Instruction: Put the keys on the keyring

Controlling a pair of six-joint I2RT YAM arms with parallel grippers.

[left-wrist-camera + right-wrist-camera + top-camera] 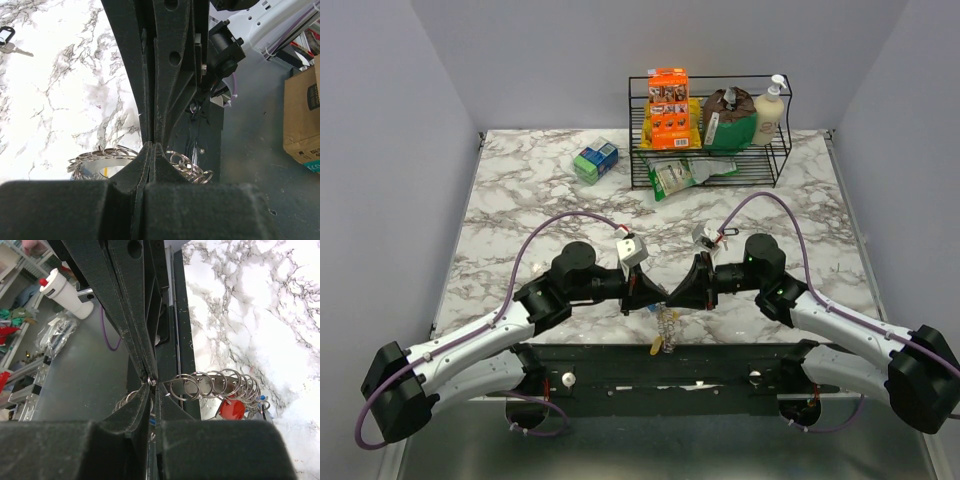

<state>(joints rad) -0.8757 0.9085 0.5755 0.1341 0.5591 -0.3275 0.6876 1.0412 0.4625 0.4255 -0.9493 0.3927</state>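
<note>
Coiled silver keyring [666, 322] pinched between both claws
Left claw [654, 299] and right claw [677, 297] clamp it over the marbled surface [520, 200]; grey walls [380, 150].

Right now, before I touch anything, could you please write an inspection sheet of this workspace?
Surface: marble table, no spill seen.
Job's things: keyring held between both grippers at the near edge; red key and yellow key seem to hang from it; black key lies apart on the table.
Clutter: filled rack at the back, small box beside it.
Grippers: left gripper and right gripper both shut on the keyring.
Cables: purple cables arch over the arms.
Surroundings: grey walls; cardboard box and white bottle off the table.
</note>
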